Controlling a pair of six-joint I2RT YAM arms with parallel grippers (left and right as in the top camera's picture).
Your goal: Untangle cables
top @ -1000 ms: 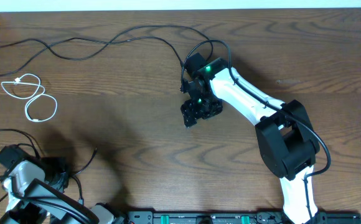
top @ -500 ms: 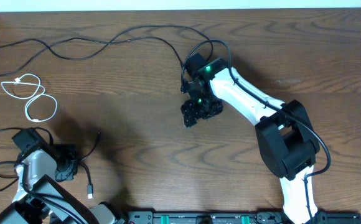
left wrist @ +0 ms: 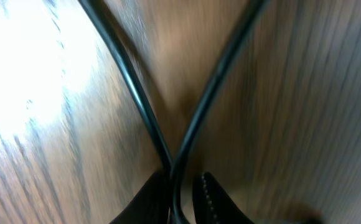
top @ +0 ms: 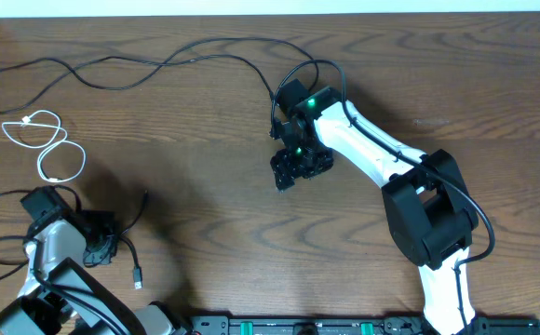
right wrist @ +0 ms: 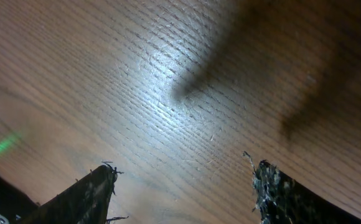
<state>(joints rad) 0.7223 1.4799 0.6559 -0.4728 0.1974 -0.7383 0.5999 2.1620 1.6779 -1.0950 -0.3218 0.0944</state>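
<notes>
Left gripper (top: 98,249) (left wrist: 180,186): pressed nearly together, pinching the black cable (left wrist: 131,81) where two strands converge between its fingers. This thin cable trails along the table's (top: 214,233) front-left corner, its small plug end (top: 137,276) lying just beside the gripper.

Right gripper (top: 293,169) (right wrist: 183,180): spread, nothing between the fingers, bare wood beneath.

Second black cable (top: 112,86): long, lying in loose waves along the far edge.

White cable (top: 61,130): shorter, loosely looped at far left, apart from both black ones.
</notes>
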